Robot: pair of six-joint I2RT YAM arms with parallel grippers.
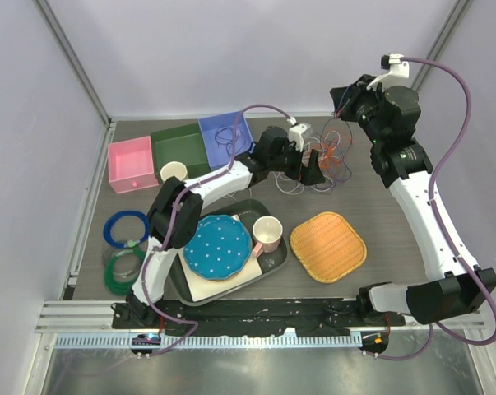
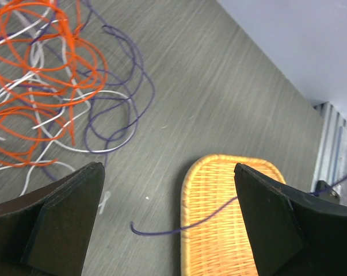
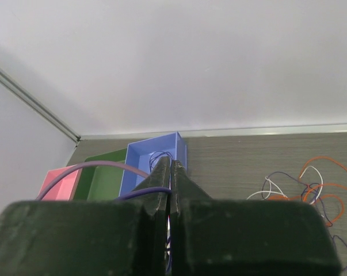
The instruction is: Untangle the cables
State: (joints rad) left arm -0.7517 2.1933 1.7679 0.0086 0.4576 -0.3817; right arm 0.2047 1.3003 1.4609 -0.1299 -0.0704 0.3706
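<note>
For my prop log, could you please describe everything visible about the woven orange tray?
The woven orange tray is a shallow rounded square of wicker-looking weave with a raised rim, lying flat on the grey table right of the pink mug. Nothing sits in it; in the left wrist view one thin purple cable crosses its edge, contact unclear.

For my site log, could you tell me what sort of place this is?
Probably a robot lab cell: white walls enclose the table, two arms bolt to its near rail, staged bins and cables.
</note>
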